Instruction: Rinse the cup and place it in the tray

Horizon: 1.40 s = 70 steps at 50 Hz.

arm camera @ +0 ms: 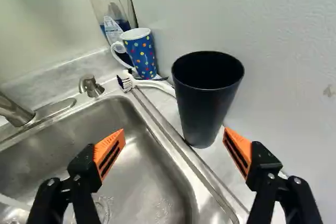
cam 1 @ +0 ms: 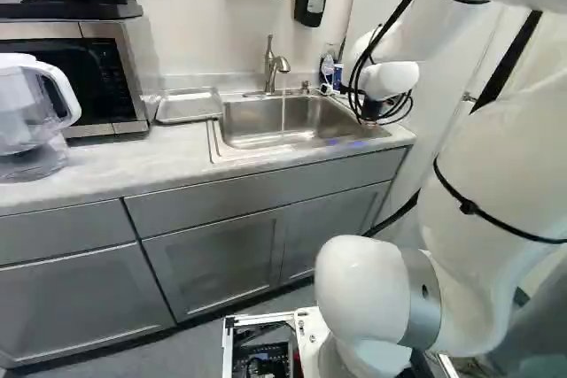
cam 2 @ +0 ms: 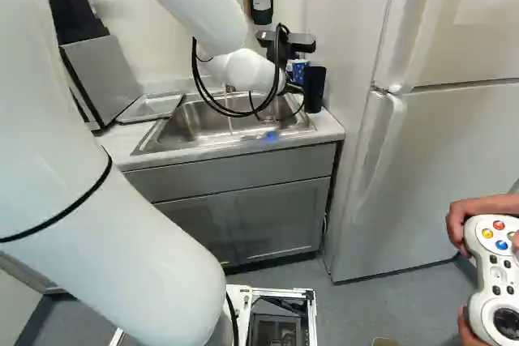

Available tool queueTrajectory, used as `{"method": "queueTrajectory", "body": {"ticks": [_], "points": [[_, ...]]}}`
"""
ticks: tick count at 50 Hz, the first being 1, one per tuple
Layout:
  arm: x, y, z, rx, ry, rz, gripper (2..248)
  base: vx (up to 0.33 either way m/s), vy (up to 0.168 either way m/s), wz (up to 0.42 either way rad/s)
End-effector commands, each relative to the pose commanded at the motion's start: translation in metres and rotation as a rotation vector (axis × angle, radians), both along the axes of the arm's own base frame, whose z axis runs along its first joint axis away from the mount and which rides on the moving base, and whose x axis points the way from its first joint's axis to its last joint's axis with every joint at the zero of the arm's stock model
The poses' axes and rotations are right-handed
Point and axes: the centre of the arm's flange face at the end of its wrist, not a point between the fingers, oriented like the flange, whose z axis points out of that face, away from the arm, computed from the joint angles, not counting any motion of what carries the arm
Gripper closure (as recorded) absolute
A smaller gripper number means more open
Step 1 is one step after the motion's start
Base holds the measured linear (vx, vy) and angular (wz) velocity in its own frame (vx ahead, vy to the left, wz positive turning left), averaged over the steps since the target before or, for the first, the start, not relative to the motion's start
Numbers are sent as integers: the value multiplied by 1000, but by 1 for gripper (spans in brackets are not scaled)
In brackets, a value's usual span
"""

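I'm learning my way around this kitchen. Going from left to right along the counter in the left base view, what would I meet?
Pitcher → tray → faucet → small metal fixture → blue cup.

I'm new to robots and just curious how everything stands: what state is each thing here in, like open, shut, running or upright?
Gripper: open, holding nothing
Black cup: upright beside the sink
Spotted mug: upright
Tap: running
Tray: flat, empty
Fridge doors: shut
Cupboard doors: shut
Brush: lying down
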Motion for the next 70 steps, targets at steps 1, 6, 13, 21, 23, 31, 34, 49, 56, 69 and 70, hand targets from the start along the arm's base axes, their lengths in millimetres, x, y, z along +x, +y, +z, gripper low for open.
{"method": "queueTrajectory", "body": {"ticks": [1,6,13,21,23,31,34,49,56,69,70], "points": [[0,0,-1,3,0,-3,3,0,0,0],[1,-2,-3,16,-5,-19,3,0,0,0],[1,-3,-2,30,-20,-40,3,0,0,0],[1,-4,-1,44,-42,-65,3,0,0,0],[1,-5,-1,47,-48,-71,3,0,0,0],[0,-6,1,60,-73,-97,3,0,0,0],[0,-7,1,64,-82,-107,3,0,0,0],[0,-10,3,88,-123,-156,3,0,0,0],[-1,-11,4,106,-133,-179,3,0,0,0],[-2,-13,4,112,-139,-210,3,0,0,0],[-2,-13,4,107,-137,-210,3,0,0,0]]}}
